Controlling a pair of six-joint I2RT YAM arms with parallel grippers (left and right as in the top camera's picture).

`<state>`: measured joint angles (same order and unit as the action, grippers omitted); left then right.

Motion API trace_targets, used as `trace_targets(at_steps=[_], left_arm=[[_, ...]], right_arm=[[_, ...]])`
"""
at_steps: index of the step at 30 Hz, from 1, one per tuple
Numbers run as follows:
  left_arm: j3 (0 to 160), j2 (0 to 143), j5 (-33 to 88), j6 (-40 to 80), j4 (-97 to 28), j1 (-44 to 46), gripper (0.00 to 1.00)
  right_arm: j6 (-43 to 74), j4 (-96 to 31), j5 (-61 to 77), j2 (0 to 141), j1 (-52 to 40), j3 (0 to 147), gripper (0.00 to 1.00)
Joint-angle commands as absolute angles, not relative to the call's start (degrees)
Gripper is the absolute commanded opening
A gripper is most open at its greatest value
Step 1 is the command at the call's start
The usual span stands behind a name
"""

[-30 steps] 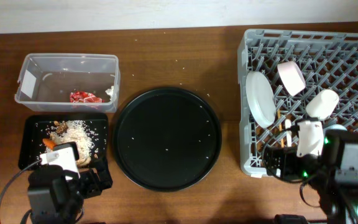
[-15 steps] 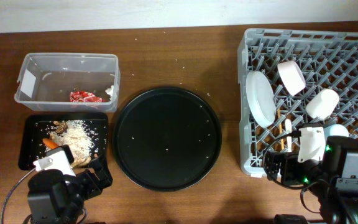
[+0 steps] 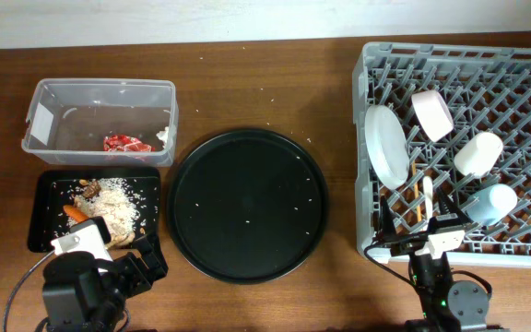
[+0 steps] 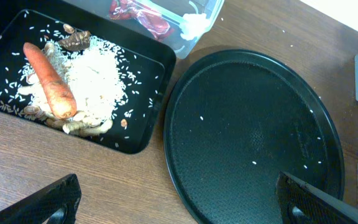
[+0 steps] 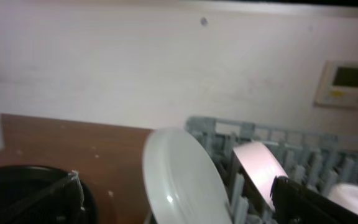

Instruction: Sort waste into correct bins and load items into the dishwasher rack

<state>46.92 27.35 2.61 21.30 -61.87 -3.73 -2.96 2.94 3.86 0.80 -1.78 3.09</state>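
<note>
The grey rack [image 3: 459, 65] holds the white plate [image 3: 385, 146], pink bowl [image 3: 431, 114], cream cup [image 3: 477, 154], light blue cup [image 3: 489, 203], white fork [image 3: 427, 196] and chopsticks [image 3: 411, 181]. The clear tub [image 3: 63, 97] holds the red wrapper [image 3: 127, 144] and white paper [image 3: 163, 136]. The shallow black tray [image 3: 40, 207] holds rice [image 3: 118, 198], carrot [image 3: 74, 213] and a brown lump [image 3: 88, 187]. My left gripper [image 3: 146, 263] is open and empty, in front of this tray. My right gripper [image 3: 422, 242] is open and empty at the rack's front edge.
A large round black tray [image 3: 247, 205] with a few rice grains lies between the bins and the rack. The left wrist view shows the carrot [image 4: 50, 81], rice [image 4: 98, 78] and round tray [image 4: 253, 137]. The right wrist view shows the plate [image 5: 179, 180] and pink bowl [image 5: 260, 168].
My right arm has turned its wrist over the front part of the rack, uncovering the light blue cup and fork. My left arm has shifted slightly toward the front.
</note>
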Motion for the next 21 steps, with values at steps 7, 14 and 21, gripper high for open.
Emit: trace_targets(at_steps=[7,14,21], left_arm=[[46.59,27.03,2.79,22.02,-61.80,-3.77,0.99],[46.59,27.03,2.79,22.02,-61.80,-3.77,0.99],[46.59,27.03,2.79,22.02,-61.80,-3.77,0.99]], right_arm=[[-4.05,-4.69,-0.56,0.19,-0.25,0.32,0.99],[-4.08,-4.71,-0.54,0.19,-0.25,0.32,0.99],[-4.08,-4.71,-0.54,0.19,-0.25,0.32,0.99]])
